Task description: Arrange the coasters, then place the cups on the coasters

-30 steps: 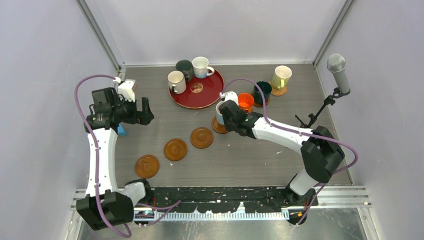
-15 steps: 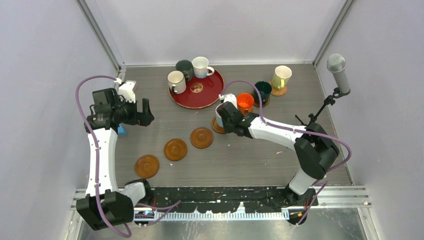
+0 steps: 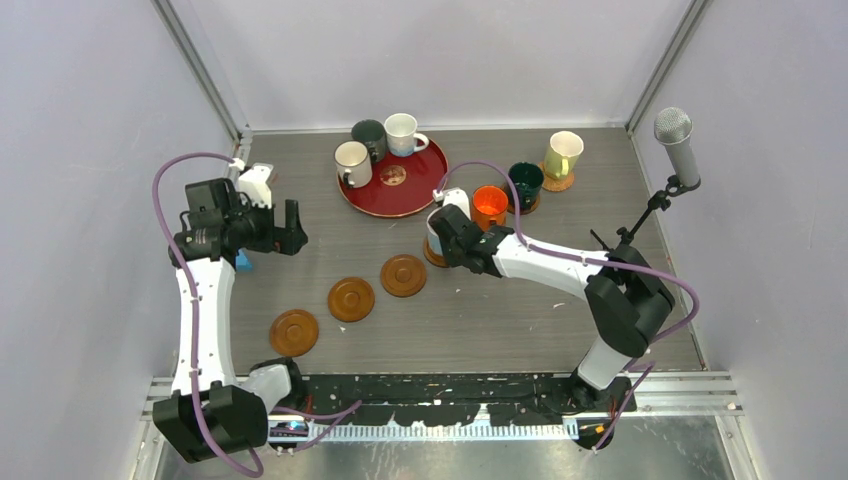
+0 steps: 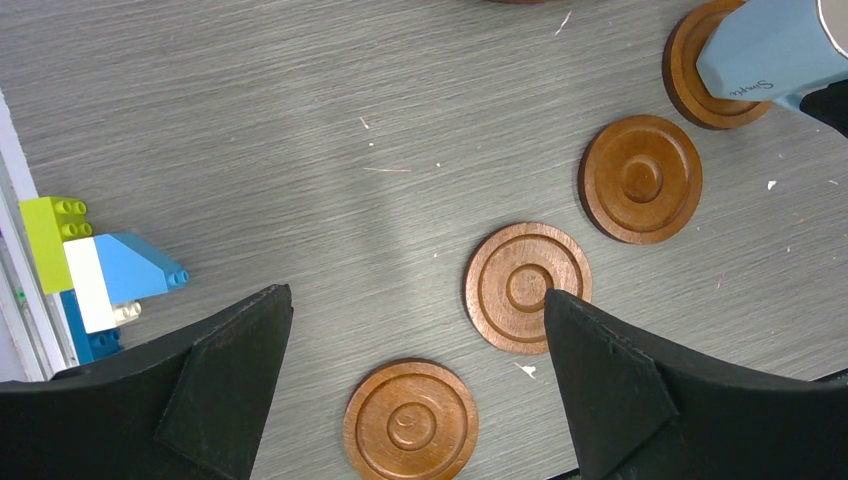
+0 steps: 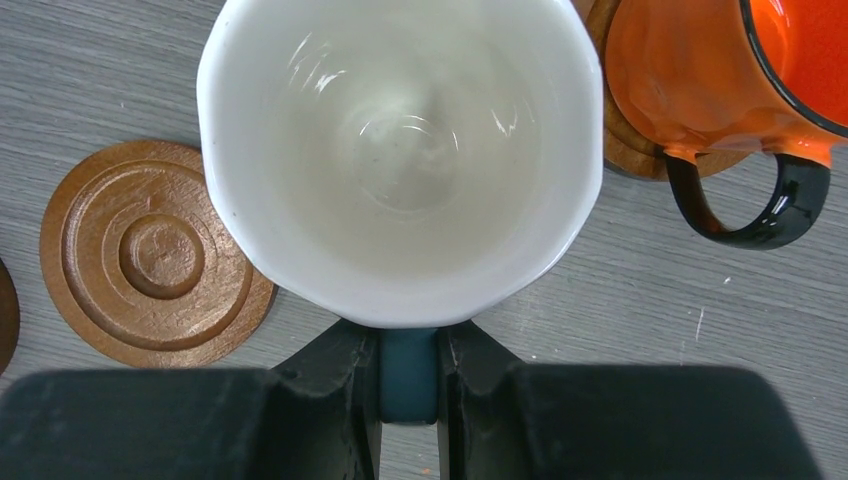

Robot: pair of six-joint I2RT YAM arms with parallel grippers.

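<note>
Clamping light blue cup (image 5: 400,160) (white inside, faceted rim) by handle, right pincer (image 5: 408,352); left pincer (image 4: 416,293) apart

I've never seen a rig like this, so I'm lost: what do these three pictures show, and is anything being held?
These are two robot arms bolted to a table. The wide picture looks down from above; the other two come from a camera on each wrist. The right arm's fingers pinch the handle of a light blue mug, white inside, over a wooden coaster. The left arm's fingers stand open and empty above three bare coasters. An orange mug, a teal mug and a yellow mug sit on coasters; three more mugs wait on a red tray.
</note>
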